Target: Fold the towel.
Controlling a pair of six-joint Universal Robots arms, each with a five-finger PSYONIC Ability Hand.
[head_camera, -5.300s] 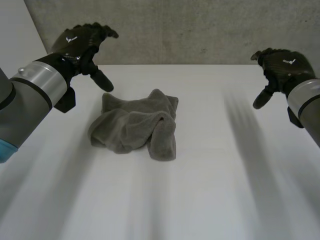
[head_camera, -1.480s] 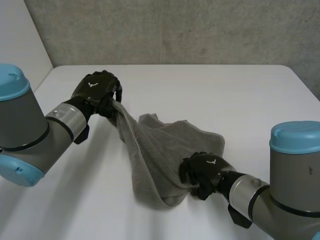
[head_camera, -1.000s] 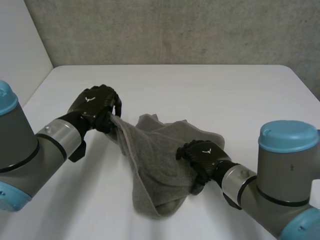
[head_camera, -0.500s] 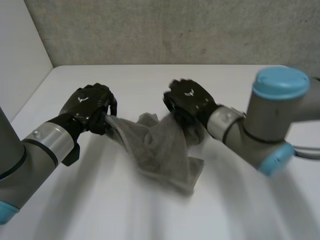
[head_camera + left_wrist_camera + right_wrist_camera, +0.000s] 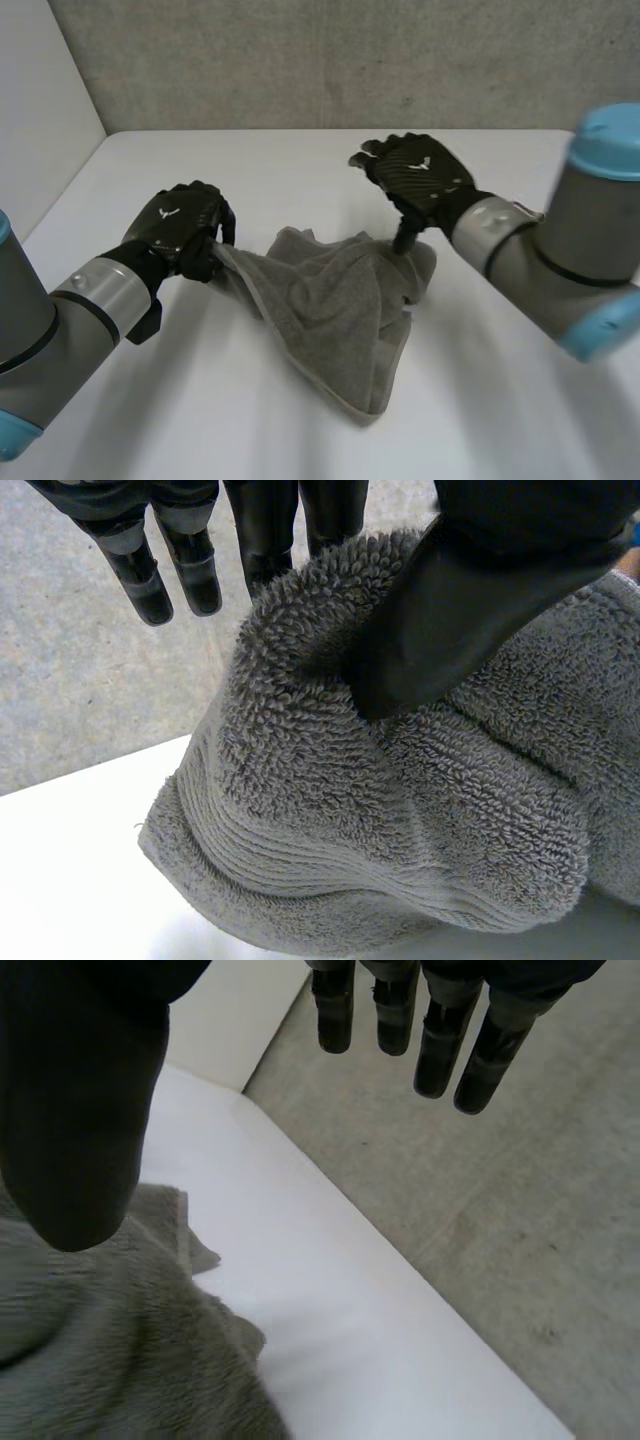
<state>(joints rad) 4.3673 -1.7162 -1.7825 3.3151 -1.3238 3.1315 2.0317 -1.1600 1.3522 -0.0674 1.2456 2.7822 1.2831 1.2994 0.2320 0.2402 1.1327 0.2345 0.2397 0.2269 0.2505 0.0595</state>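
Near the middle of the flat white table (image 5: 300,165), a rumpled grey terry-cloth towel (image 5: 340,310), bunched in thick folds and narrowing to a loose tip on the near side; drawn out at its left end into a strip leading up to the black left hand (image 5: 178,232); clamped there, fingers curled over the towel's end, low over the tabletop.

From the left wrist camera, the left hand (image 5: 470,590) with its thumb pressed into the towel (image 5: 400,820), pinching a looped fold against the fingers behind; other fingers straight and free beside the pinch; ribbed border of the cloth below the thumb, table (image 5: 60,880) underneath.

Over the towel's far right edge, the black right hand (image 5: 415,178), fingers spread apart and relaxed, gripping nothing; thumb pointing down with its tip at the cloth; hard to tell whether touching.

From the right wrist camera, the right hand (image 5: 80,1110) with straight fingers well apart from the thumb; towel (image 5: 120,1360) beneath the thumb; table (image 5: 330,1290) past it, then the rough grey concrete wall (image 5: 500,1210).
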